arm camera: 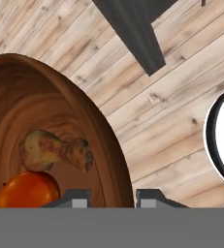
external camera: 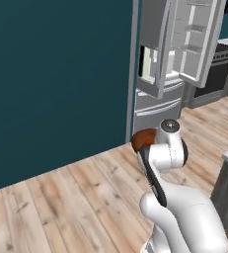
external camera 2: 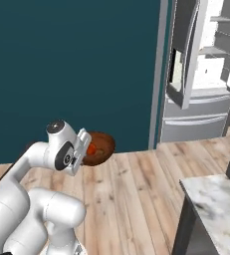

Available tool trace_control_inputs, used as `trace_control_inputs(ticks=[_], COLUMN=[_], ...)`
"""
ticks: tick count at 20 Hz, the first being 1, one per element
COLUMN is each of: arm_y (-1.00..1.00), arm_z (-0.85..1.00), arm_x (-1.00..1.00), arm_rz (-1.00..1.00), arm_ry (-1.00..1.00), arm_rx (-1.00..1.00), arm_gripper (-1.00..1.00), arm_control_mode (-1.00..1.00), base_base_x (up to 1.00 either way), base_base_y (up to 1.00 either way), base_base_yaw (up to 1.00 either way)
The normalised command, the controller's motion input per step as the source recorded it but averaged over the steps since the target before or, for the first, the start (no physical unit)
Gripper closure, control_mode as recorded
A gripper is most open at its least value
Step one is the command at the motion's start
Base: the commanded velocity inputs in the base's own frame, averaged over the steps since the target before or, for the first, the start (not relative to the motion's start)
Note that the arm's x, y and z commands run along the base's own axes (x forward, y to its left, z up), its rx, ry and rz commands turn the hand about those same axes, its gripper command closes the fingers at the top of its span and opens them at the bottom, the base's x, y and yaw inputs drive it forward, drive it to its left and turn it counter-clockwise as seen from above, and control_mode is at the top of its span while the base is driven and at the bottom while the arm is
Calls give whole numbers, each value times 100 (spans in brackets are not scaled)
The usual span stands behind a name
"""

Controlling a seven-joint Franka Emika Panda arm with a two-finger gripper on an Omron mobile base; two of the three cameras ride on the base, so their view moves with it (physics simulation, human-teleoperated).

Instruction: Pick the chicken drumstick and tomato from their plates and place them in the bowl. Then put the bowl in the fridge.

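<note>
Jaws pinch the bowl (arm camera: 60,121) rim, carrying chicken drumstick (arm camera: 55,150) and tomato (arm camera: 28,189) inside; fridge (external camera: 179,59) stands open ahead for loading.

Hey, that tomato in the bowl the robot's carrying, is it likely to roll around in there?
Probably a little. The tomato is round and smooth, so it may roll if the bowl tilts. It lies low inside, against the chicken drumstick, under high walls, so it likely stays in.

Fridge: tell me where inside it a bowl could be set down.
The tall light grey fridge stands open; its white door racks and the shelf behind look bare. The round brown wooden bowl holds only drumstick and tomato.
</note>
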Motion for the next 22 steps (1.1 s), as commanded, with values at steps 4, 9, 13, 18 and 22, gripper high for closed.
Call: trace_control_inputs(ticks=[4,9,13,18,22], arm_y=[0,0,0,0,0], arm_z=[0,0,0,0,0], arm_x=[0,0,0,0,0], arm_rz=[0,0,0,0,0], arm_ry=[0,0,0,0,0], arm_rx=[0,0,0,0,0], arm_gripper=[100,100,100,100,100], arm_control_mode=[100,100,100,100,100], base_base_x=[84,70,57,50,52], base_base_y=[4,8,9,9,7], base_base_yaw=[-18,-31,-45,-51,-49])
